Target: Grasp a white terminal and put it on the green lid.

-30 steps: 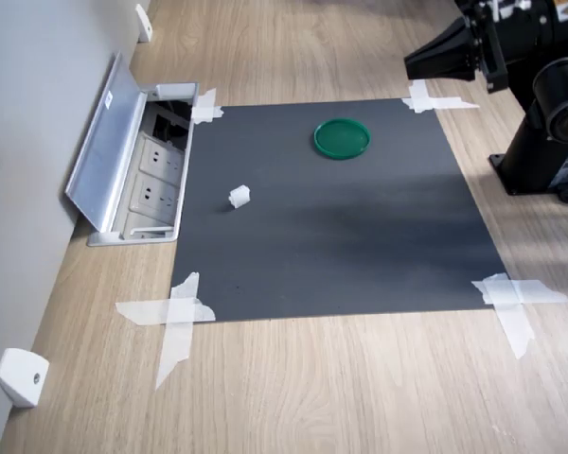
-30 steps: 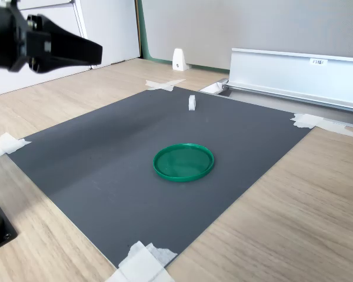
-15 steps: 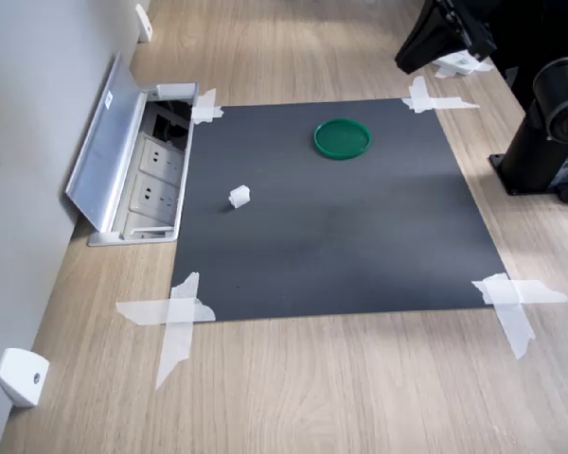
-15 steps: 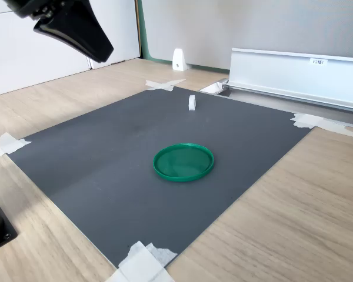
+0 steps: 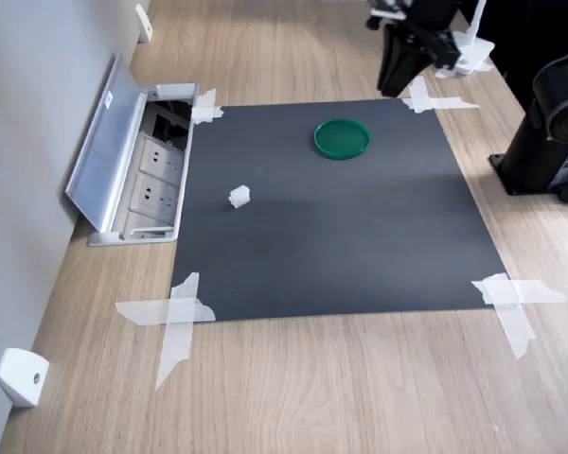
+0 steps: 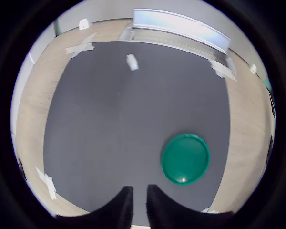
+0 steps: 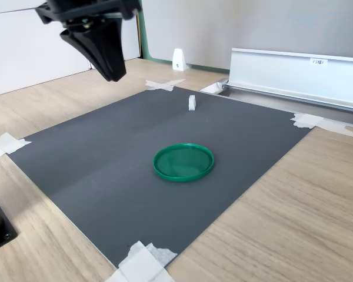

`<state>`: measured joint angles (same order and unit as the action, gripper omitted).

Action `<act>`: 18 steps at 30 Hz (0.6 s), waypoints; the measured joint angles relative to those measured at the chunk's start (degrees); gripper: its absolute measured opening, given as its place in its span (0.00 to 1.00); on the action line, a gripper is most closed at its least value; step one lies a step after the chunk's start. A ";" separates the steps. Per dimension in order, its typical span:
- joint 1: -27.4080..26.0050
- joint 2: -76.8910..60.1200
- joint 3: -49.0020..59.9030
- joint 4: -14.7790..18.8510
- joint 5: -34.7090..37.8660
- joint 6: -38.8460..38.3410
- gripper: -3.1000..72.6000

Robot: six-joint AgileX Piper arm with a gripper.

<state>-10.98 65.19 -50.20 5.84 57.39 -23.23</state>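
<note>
Above the mat's edge my claw (image 7: pixel 115 73) hangs with its fingers nearly pressed together, pinching nothing. On the dark mat (image 5: pixel 360 236) I see the green lid (image 5: pixel 342 138) empty, and the white terminal (image 5: pixel 239 197) well apart from it.

The black mat (image 5: pixel 331 218) is flat and mostly bare. Only two items stand on it: the white terminal (image 5: pixel 239 197) and the green lid (image 5: pixel 342 138), well apart, with open mat between them. In the first exterior view, an open socket box (image 5: pixel 147 170) with a raised metal flap borders the mat's left edge, near the terminal. The gripper (image 7: pixel 115 73) hangs clear above the mat, fingers almost closed. Tape crosses (image 5: pixel 175 317) at the corners lie flat.
</note>
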 joint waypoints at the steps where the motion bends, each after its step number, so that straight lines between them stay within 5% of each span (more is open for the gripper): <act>1: 0.00 1.72 -1.64 0.55 0.46 -1.00 0.31; 10: 8.30 19.96 -19.29 -4.76 3.96 -0.25 0.79; 18: 14.96 35.40 -34.77 -6.42 4.87 0.33 0.85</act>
<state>3.98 100.58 -84.98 -0.57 62.26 -22.90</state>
